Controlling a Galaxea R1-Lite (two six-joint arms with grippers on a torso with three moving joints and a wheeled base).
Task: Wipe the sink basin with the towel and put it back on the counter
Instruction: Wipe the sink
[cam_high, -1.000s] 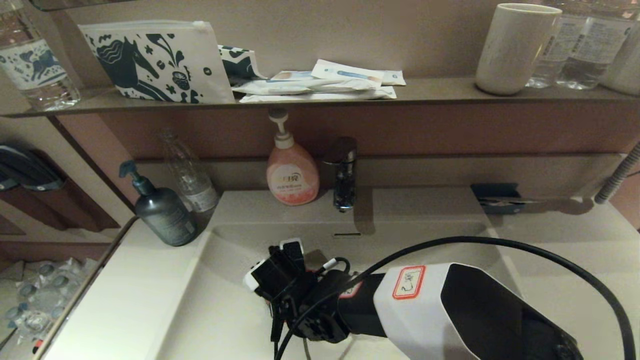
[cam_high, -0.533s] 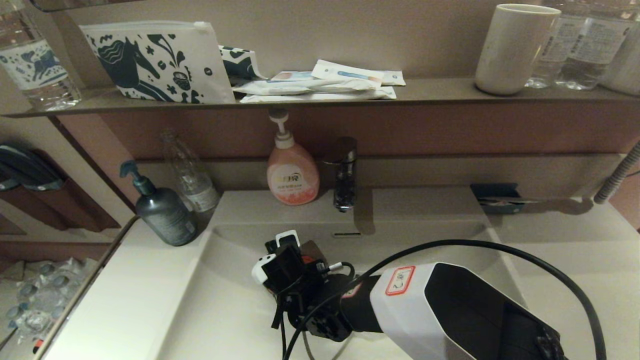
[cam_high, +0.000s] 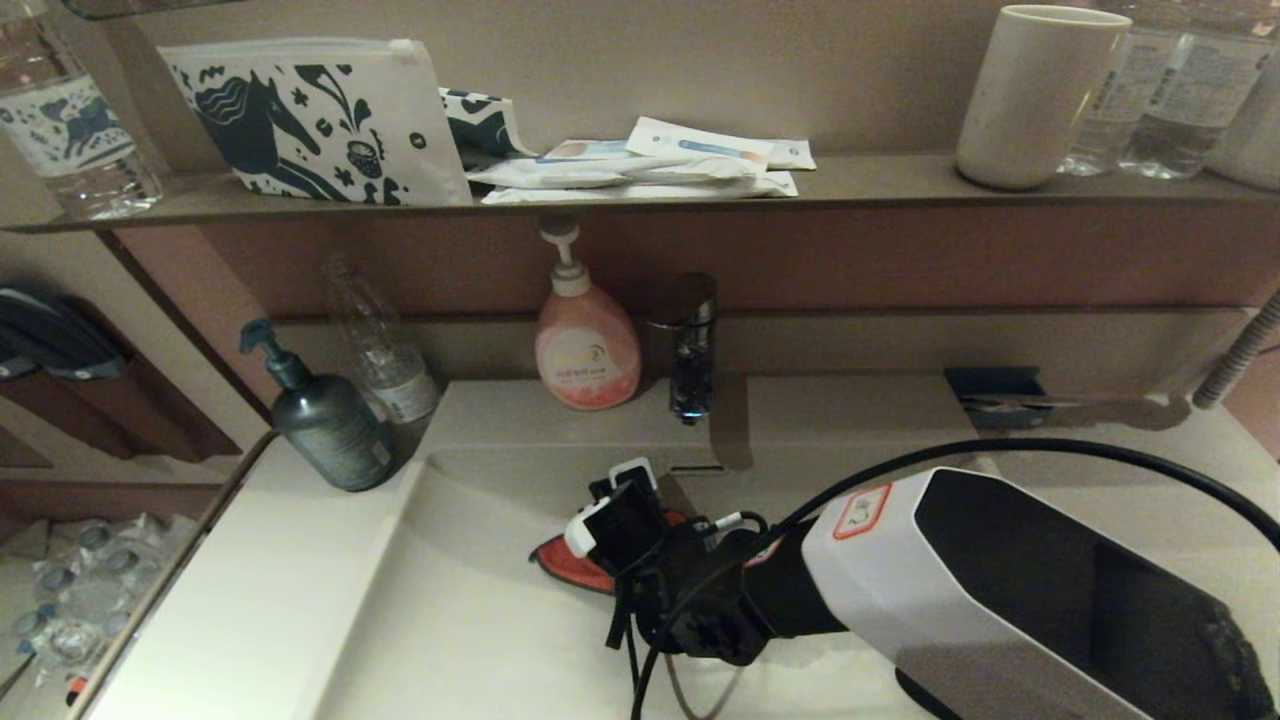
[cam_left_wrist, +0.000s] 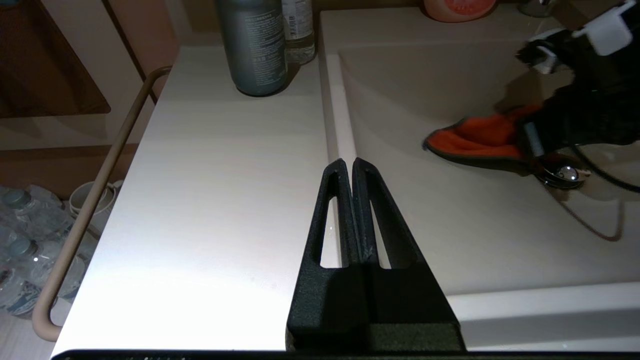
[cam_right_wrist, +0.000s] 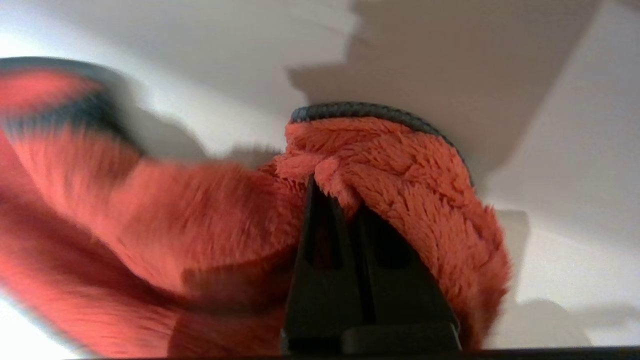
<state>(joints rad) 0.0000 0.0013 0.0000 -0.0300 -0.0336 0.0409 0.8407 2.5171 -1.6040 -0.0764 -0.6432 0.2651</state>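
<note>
towel (cam_high: 565, 562) is reading as light, soft and floppy: the free part is sagging and trailing on the sink basin (cam_high: 470, 600) floor while only a bunched fold is being pinched. judging by the deep pile, it is likely to drag with some friction on the glossy basin and bunch up rather than slide flat. the sensible place to hold is a gathered fold well inside the cloth, not the thin stitched edge, which could slip out of narrow fingers.

right gripper (cam_right_wrist: 332, 192) is clamping on that fold, its fingers together with pile bulging over the tips. in the head view the right arm is reaching low into the basin near the middle, in front of the tap (cam_high: 690, 345) and overflow slot.

look of the cloth: orange-red, fluffy terry with a dark stitched border (cam_right_wrist: 370, 111) curving around the rim. from the left wrist view the towel (cam_left_wrist: 475, 140) is lying spread toward the robot's left of the gripper, touching the basin floor, just beside the chrome drain plug (cam_left_wrist: 562, 173).

left gripper (cam_left_wrist: 351, 172) is hovering over the basin's left rim, fingers together, empty, idle.

counter (cam_left_wrist: 210, 200) to the left is flat and glossy, with a grey pump bottle (cam_left_wrist: 255, 45) at its back. wiping seems underway; the return to the counter is not yet done.
</note>
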